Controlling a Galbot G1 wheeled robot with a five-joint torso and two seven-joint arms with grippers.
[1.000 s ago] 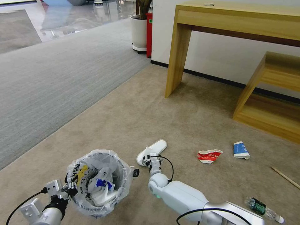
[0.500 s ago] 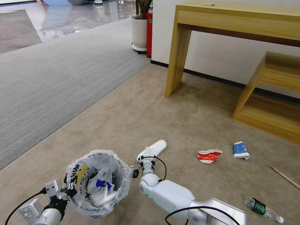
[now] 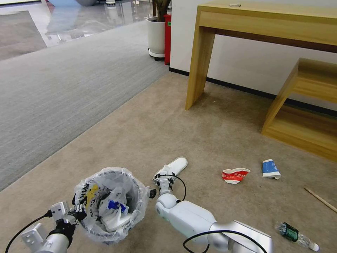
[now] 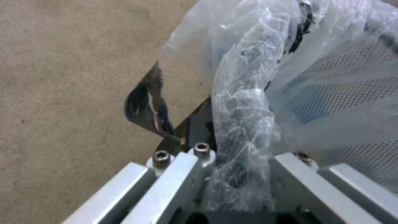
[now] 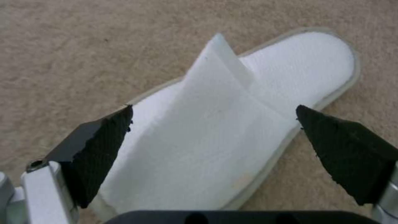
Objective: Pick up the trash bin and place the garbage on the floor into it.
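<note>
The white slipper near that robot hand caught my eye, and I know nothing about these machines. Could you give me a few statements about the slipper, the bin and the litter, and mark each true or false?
1. The right gripper has its fingers spread on either side of the white slipper. True.
2. The slipper is lifted off the floor. False: it lies flat on the beige carpet.
3. The left gripper holds the trash bin by its bag-covered rim. True.
4. The trash bin is empty. False: it already holds crumpled rubbish.
5. The crushed red cup lies inside the bin. False: it lies on the carpet beside the crushed blue cup.
</note>
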